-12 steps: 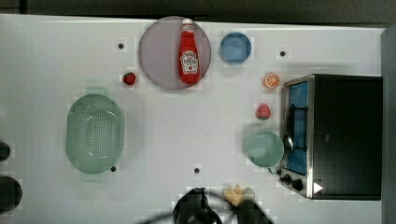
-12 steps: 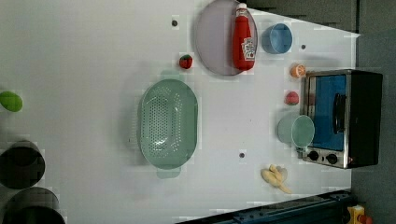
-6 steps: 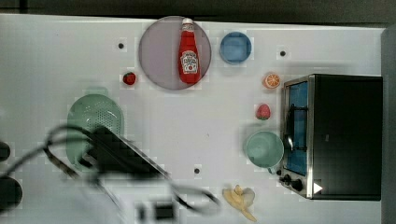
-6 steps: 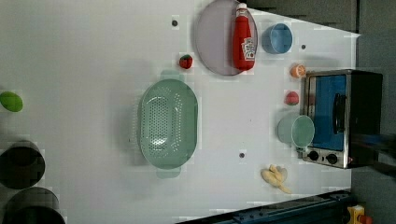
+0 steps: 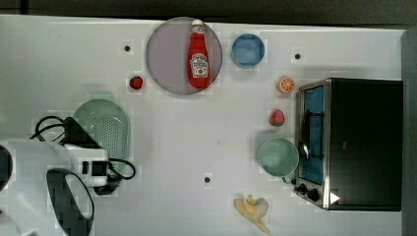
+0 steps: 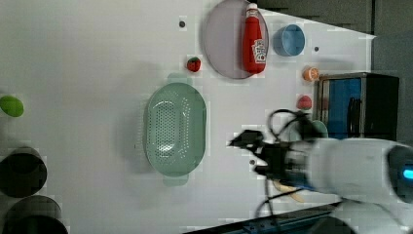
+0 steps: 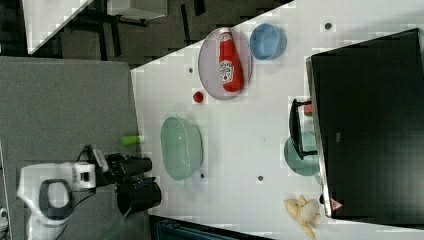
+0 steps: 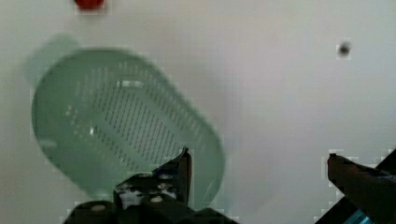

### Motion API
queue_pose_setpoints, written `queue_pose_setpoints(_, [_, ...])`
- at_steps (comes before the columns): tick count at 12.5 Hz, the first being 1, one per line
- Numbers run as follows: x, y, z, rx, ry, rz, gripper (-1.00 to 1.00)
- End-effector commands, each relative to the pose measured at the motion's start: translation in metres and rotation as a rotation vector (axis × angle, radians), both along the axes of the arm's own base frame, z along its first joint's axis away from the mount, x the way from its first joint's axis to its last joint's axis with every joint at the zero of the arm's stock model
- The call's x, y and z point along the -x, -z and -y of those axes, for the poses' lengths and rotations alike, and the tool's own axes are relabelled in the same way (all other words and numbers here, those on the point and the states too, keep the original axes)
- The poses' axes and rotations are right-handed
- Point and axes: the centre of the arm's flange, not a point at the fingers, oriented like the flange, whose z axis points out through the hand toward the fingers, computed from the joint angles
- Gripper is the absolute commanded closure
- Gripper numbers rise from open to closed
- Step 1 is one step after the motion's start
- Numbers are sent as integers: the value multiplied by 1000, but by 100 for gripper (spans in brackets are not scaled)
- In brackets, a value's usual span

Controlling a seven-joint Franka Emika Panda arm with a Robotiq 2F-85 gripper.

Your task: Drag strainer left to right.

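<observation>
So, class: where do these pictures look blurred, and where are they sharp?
In the wrist view the strainer is soft and smeared; in the left view the arm around the gripper is streaked; in the top view the ketchup bottle is fairly crisp.

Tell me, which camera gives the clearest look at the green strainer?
The left view: the whole strainer lies unobstructed, holes visible. In the top view the arm hides part of it; the right view sees it at an angle; the wrist view blurs it.

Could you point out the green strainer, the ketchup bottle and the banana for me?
Strainer (image 6: 175,127), left view, on its holed bottom.
Ketchup bottle (image 5: 199,63), top view, on its label.
Banana (image 5: 252,209), top view, on its peeled middle.
</observation>
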Motion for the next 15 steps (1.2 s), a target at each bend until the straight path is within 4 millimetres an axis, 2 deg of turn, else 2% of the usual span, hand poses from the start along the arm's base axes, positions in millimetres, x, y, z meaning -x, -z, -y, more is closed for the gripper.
queue_pose_setpoints(1, [-17,19,-21,-61,305,68,-100])
queue_pose_setpoints(3, [-22,57,-32,-88,433,33,-100])
queue_pose_setpoints(8, [-31,139,-36,-87,629,-22,-100])
queue_pose_setpoints(11, [-34,178,-37,-94,677,-13,-100])
queue_pose_setpoints(15, [-40,216,-20,-88,700,-22,-100])
